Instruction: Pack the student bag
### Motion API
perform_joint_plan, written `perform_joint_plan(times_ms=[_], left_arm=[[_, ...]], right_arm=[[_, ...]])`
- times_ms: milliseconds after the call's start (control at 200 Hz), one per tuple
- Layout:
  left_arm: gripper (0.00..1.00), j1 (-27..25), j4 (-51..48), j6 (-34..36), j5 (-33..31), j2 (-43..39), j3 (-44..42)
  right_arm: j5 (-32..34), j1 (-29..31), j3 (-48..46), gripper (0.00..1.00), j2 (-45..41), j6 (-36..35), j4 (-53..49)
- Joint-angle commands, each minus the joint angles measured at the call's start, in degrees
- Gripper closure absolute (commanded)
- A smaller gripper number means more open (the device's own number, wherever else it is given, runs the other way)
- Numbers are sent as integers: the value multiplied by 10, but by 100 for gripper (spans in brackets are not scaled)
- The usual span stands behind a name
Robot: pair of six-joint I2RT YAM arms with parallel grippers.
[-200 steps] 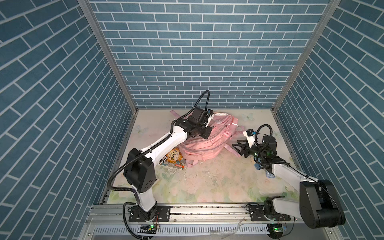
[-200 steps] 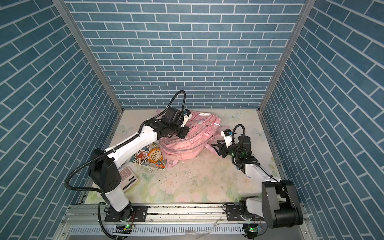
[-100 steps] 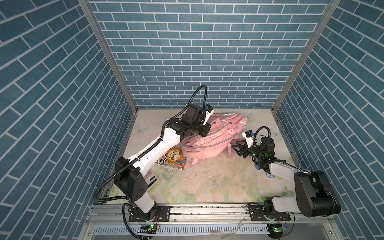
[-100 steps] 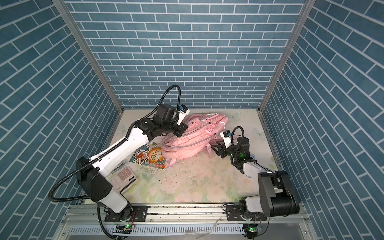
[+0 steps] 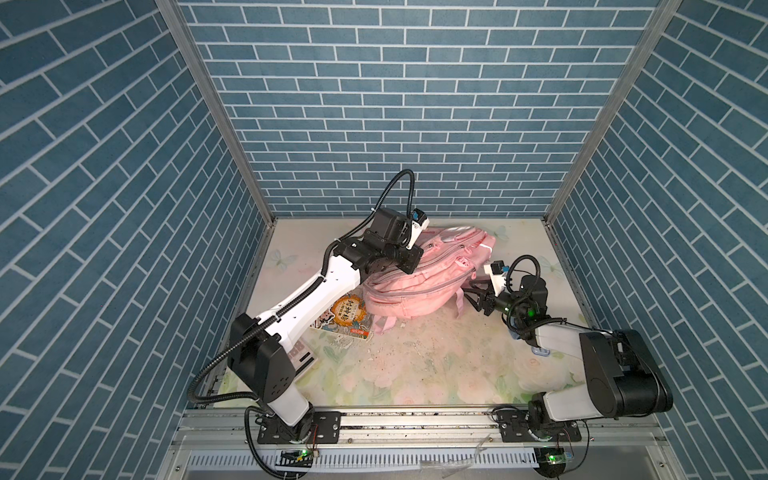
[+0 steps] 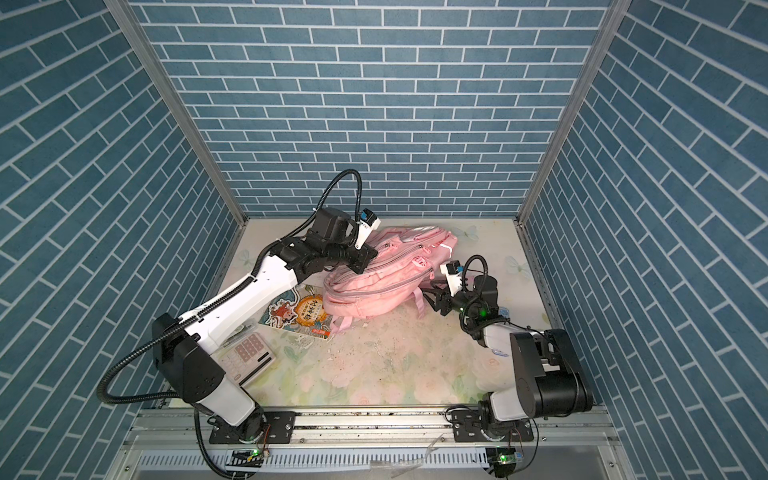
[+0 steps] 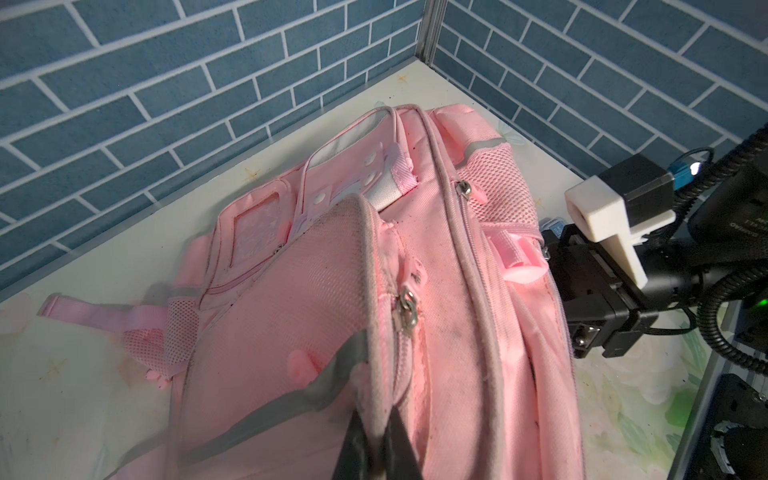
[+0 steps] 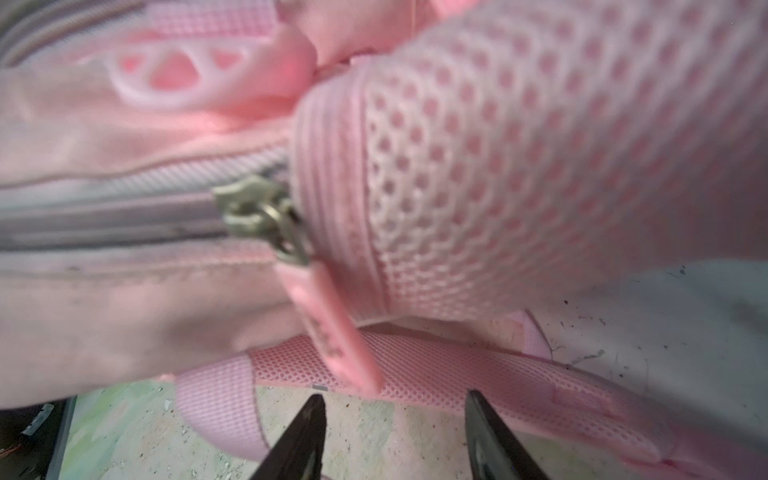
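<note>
Your left gripper (image 7: 372, 419) is clamping shut on the grey piped rim of a front pocket on the pink bag (image 7: 457, 291), its dark fingers (image 7: 353, 451) pressing together with the fabric fold caught between them. In both top views this gripper (image 5: 409, 262) is reaching in over the bag's left end. Your right gripper (image 8: 395, 399) is standing with its jaws apart and gripping nothing. Its fingertips are sitting just short of the pink zip pull (image 8: 332, 328), which is hanging from a metal slider (image 8: 266, 220) at the end of a grey zip, beside a mesh side pocket (image 8: 519, 145). A mesh strap (image 8: 436, 365) is lying on the bench just beyond those fingertips. In both top views the right gripper (image 6: 436, 297) is pointing at the bag's right end, low over the bench (image 5: 415, 365). The bag (image 5: 415, 286) is lying in the back half of the bench, near the middle, with its far end pointing towards the back right corner. A colourful book (image 6: 299, 311) is lying flat just left of the bag, partly under your left arm. A calculator (image 6: 249, 353) is sitting nearer the front left corner, well apart from the bag.
</note>
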Motion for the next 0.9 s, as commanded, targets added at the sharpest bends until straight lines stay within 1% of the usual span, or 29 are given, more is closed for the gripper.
perform_joint_plan(times_ms=[0,95,205,340,425,730,895], left_arm=[[100,-1,104,2,19,-41,7],[100,0,107,0,19,-44,2],[100,0,112,-4,21,-44,-2],[100,1,114,-4,22,-47,-6],[100,0,115,-4,21,-49,-9],[100,0,120,-8,21,-50,-13],[100,1,122,-10,20,-51,-13]], right_arm=[[-37,-1,-17,46,-5,13,75],[-38,-1,-25,46,-15,8,101],[-35,0,-23,46,-20,2,108],[-28,-1,-17,49,-16,1,109],[-29,-1,-20,50,-16,8,129],[-13,-2,-18,62,-24,-4,138],[-2,-2,-33,68,-41,-7,139]])
